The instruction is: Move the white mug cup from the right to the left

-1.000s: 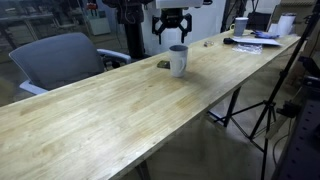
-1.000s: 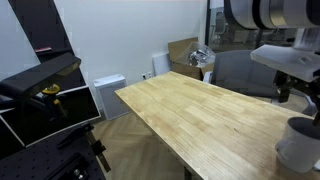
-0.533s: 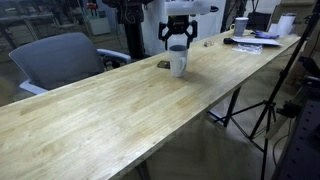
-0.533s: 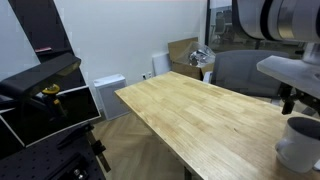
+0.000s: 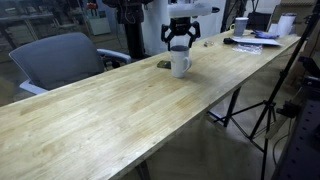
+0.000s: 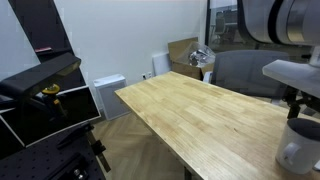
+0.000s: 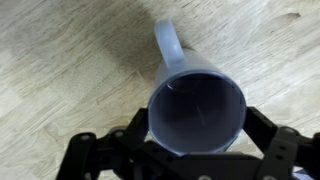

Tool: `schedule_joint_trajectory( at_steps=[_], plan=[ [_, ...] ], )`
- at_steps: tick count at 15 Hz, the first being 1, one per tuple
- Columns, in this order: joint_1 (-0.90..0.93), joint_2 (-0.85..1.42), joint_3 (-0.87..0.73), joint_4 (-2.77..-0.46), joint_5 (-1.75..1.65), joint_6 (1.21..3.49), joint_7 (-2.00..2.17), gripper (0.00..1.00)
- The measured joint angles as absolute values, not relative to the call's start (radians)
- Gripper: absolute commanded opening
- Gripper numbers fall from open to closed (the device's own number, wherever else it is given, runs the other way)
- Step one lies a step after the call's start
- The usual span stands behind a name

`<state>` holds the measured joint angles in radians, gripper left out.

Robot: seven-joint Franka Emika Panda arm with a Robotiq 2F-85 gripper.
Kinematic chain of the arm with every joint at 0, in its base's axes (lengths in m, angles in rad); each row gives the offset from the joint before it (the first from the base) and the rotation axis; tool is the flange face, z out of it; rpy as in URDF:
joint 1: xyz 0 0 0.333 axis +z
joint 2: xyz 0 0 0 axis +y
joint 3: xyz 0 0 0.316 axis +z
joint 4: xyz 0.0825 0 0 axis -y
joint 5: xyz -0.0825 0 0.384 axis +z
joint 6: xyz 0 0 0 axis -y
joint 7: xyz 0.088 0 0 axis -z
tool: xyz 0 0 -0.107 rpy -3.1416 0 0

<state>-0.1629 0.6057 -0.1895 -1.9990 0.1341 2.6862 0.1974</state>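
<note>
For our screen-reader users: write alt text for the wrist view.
A white mug seen from straight above, its opening facing the camera and its handle pointing toward the top of the picture, stands on a wooden table. The open tool straddles it, one dark finger on each side.

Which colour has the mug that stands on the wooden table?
The mug is white-grey, best seen in the wrist view.

- The tall white-grey cylindrical mug (image 6: 298,152) is running off an exterior view's right edge.
- A small dark flat object (image 5: 163,64) beside it is looking too small to identify.
</note>
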Motion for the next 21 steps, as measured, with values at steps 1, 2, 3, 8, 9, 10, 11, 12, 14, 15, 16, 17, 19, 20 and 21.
schedule_joint_trajectory(
  at_steps=[1,2,3,8,9,10,11,12,14,15,16,17,19,20,21],
  plan=[
    [-0.156,0.606,-0.196,-1.996,0.13,2.685,0.199,1.0],
    [-0.148,0.606,-0.202,-1.992,0.122,2.684,0.203,1.0],
    [-0.139,0.606,-0.209,-1.988,0.114,2.682,0.21,1.0],
    [-0.075,0.607,-0.257,-1.979,0.056,2.68,0.262,1.0],
    [-0.06,0.608,-0.268,-1.979,0.041,2.679,0.277,1.0],
    [-0.046,0.611,-0.274,-1.979,0.032,2.679,0.289,1.0],
    [-0.036,0.614,-0.275,-1.979,0.028,2.679,0.297,1.0],
    [-0.026,0.619,-0.275,-1.979,0.027,2.679,0.303,1.0],
    [-0.011,0.633,-0.268,-1.978,0.027,2.679,0.312,1.0],
    [-0.007,0.639,-0.261,-1.978,0.028,2.68,0.312,1.0],
    [-0.008,0.646,-0.249,-1.978,0.031,2.681,0.311,1.0],
    [-0.013,0.651,-0.235,-1.978,0.036,2.683,0.307,1.0],
    [-0.029,0.658,-0.21,-1.977,0.048,2.685,0.292,0.75],
    [-0.04,0.661,-0.199,-1.976,0.058,2.685,0.28,0.73],
    [-0.053,0.663,-0.19,-1.976,0.065,2.685,0.267,0.67]
  ],
)
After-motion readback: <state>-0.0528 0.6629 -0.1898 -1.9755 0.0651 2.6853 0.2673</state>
